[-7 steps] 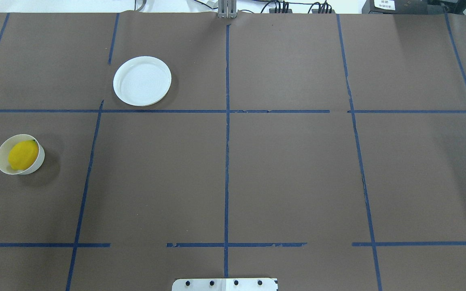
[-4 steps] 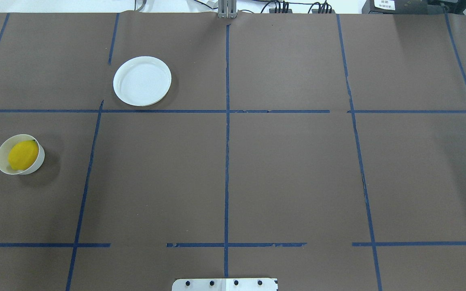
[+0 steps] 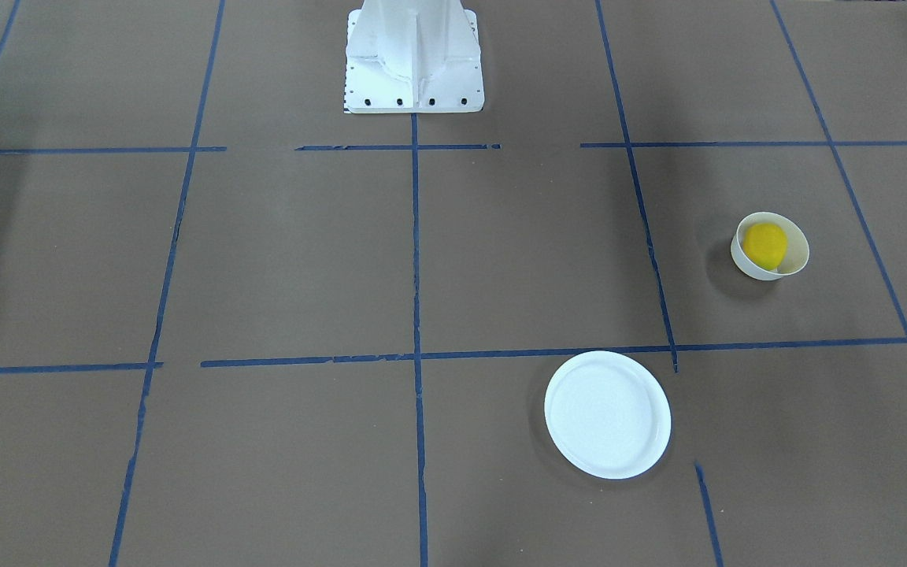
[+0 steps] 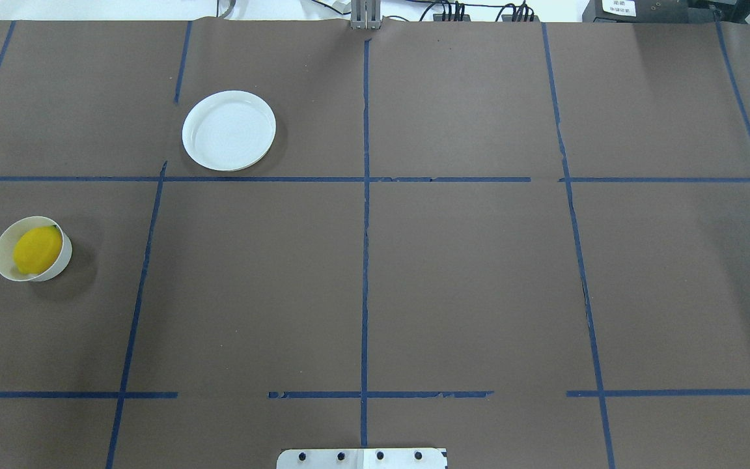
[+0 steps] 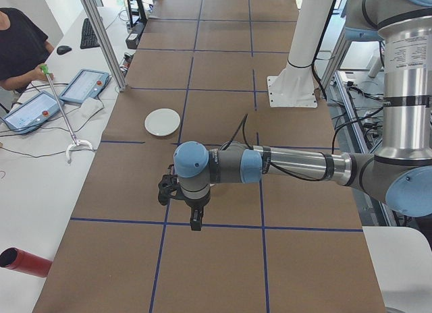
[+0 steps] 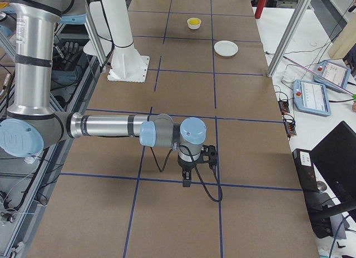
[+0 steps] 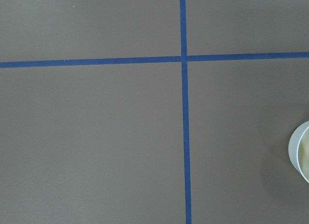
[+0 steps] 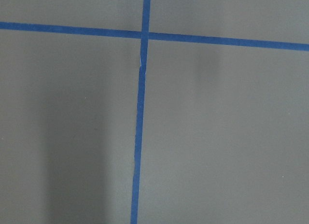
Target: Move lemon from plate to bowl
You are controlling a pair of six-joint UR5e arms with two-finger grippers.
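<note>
The yellow lemon [image 4: 38, 249] lies inside the small off-white bowl [image 4: 1, 255] at the table's left side; both also show in the front view, lemon [image 3: 764, 246] in bowl [image 3: 746, 268]. The flat white plate [image 4: 229, 130] [image 3: 607, 415] is empty, farther back and to the right of the bowl. The bowl's rim [image 7: 300, 149] shows at the right edge of the left wrist view. My left gripper [image 5: 196, 222] and right gripper [image 6: 186, 182] point down over the brown table and show only in the side views; I cannot tell whether they are open or shut.
Blue tape lines divide the brown table cover. The white robot pedestal [image 3: 412, 55] stands at the table's near edge. An operator [image 5: 17, 43] with tablets [image 5: 84, 85] sits beside the table's far side, and a red cylinder [image 5: 23, 262] lies near the left end.
</note>
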